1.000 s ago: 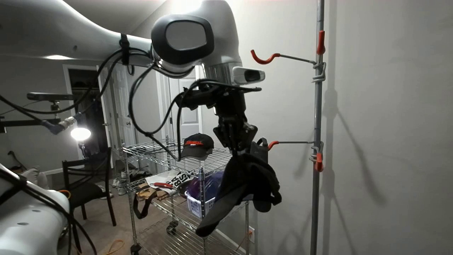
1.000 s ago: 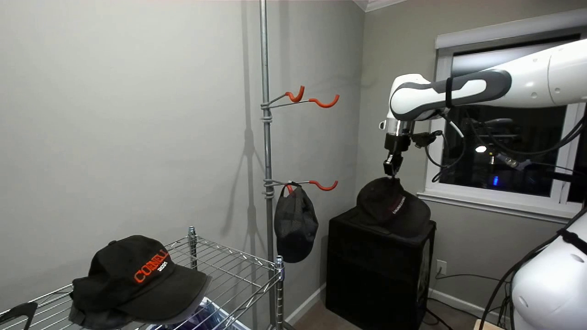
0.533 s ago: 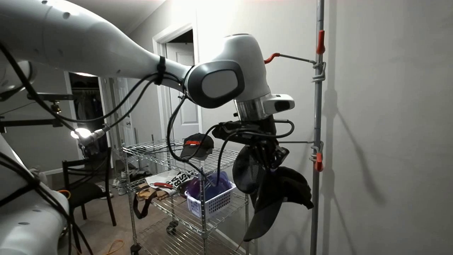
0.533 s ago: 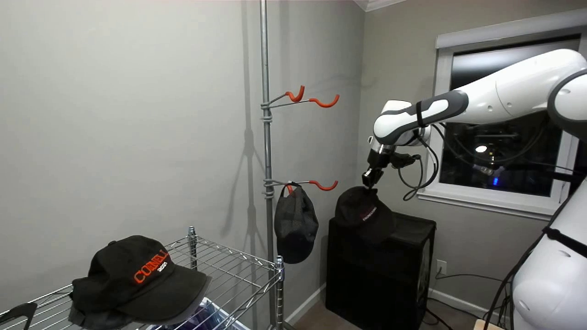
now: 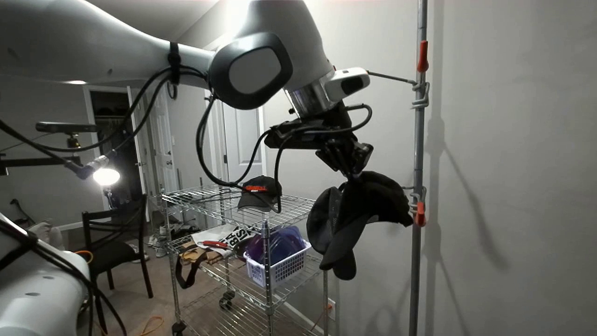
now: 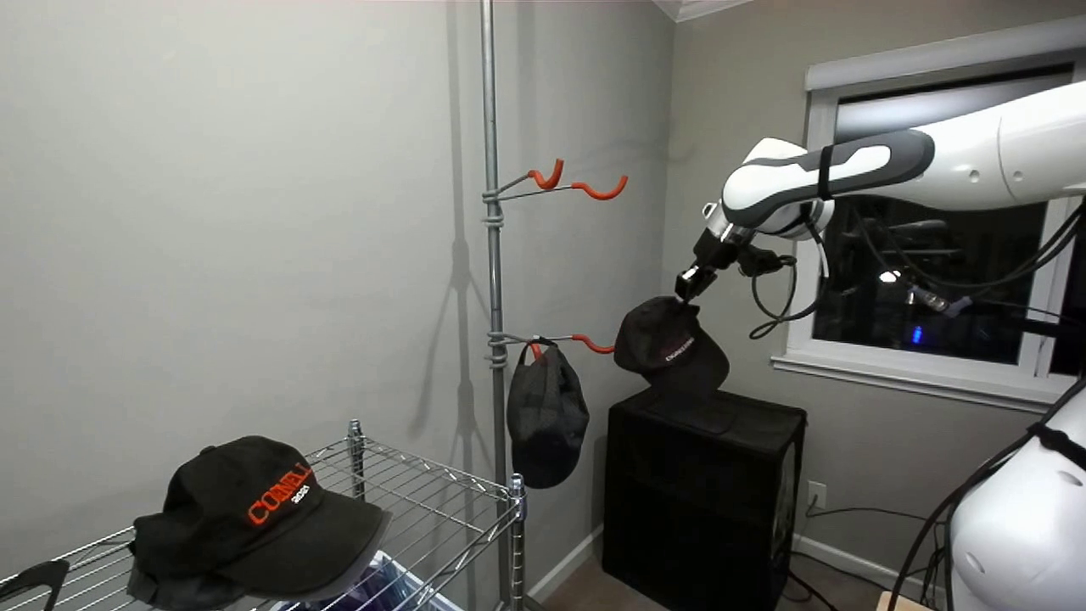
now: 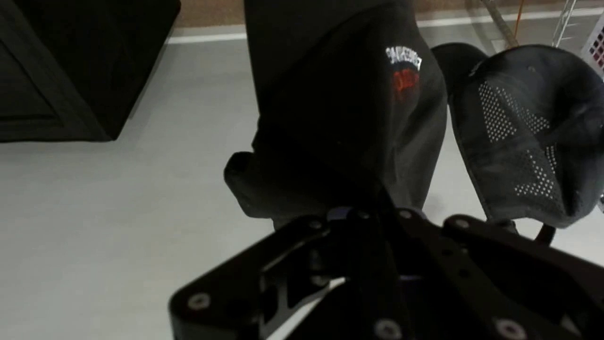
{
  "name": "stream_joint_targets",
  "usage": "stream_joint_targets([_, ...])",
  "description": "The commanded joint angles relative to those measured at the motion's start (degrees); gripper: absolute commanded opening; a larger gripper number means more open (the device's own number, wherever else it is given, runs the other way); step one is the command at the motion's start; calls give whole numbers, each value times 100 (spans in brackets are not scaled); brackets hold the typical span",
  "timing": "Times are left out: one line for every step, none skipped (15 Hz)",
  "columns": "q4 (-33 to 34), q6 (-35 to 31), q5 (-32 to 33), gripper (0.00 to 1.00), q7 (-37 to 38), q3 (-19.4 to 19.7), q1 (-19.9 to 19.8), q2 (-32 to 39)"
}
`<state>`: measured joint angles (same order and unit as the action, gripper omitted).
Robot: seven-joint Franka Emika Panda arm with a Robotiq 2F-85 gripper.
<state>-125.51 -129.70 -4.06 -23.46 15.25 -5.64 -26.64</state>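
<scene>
just below the gripper [image 6: 685,299], in mid-air near a metal pole [image 6: 495,271], hangs a black cap [image 6: 666,339], tilted with its brim pointing down. the fingers are drawn fully together, pinching the cloth at the top of its crown. on the cap's front, the wrist view shows red stitching and a small white word, too blurred to read with certainty. in an exterior view the cap covers the tip of a lower orange hook [image 6: 591,344]; whether they touch cannot be told. on the neighbouring hook, a dark mesh cap [image 6: 547,416] hangs by its strap. two upper hooks [image 6: 602,195] stand higher on the pole. under the held cap is a black box [image 6: 691,492]. well apart, on top of a wire shelf [image 6: 434,502], lies a cap reading "cornell" [image 6: 263,518] in orange, with small white digits beneath, hard to make out. one tier down, a white bag or cloth [image 5: 233,235] shows black letters "ba" and "is", near a pale basket [image 5: 291,268].
</scene>
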Motion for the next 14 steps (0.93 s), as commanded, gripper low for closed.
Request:
stream_joint_targets([-124, -614, -176, 1, -135, 97, 166, 21])
stream_joint_targets([-67, -706, -172, 1, -92, 94, 202, 168])
stream_joint_targets([-38, -788, -158, 1, -58, 86, 224, 254])
stream_joint_targets([62, -867, -133, 1, 8, 67, 238, 424])
stream_joint_targets([101, -937, -137, 1, 12, 65, 259, 523])
stream_joint_targets([193, -1002, -153, 1, 53, 50, 278, 642])
stream_joint_targets([260, -1083, -151, 1, 104, 17, 287, 734])
stream_joint_targets([356, -1120, -179, 1, 118, 1, 309, 775])
stream_joint_targets([433, -1196, -178, 1, 148, -19, 318, 825])
stream_joint_targets([567, -1216, -190, 1, 174, -42, 333, 865])
stream_joint_targets([685, -1223, -199, 1, 191, -60, 341, 900])
stream_joint_targets([797, -1179, -244, 1, 183, -63, 365, 892])
stream_joint_targets([879, -1192, -287, 1, 157, -58, 390, 899])
stream_joint_targets([974, -1197, -304, 1, 181, -64, 382, 918])
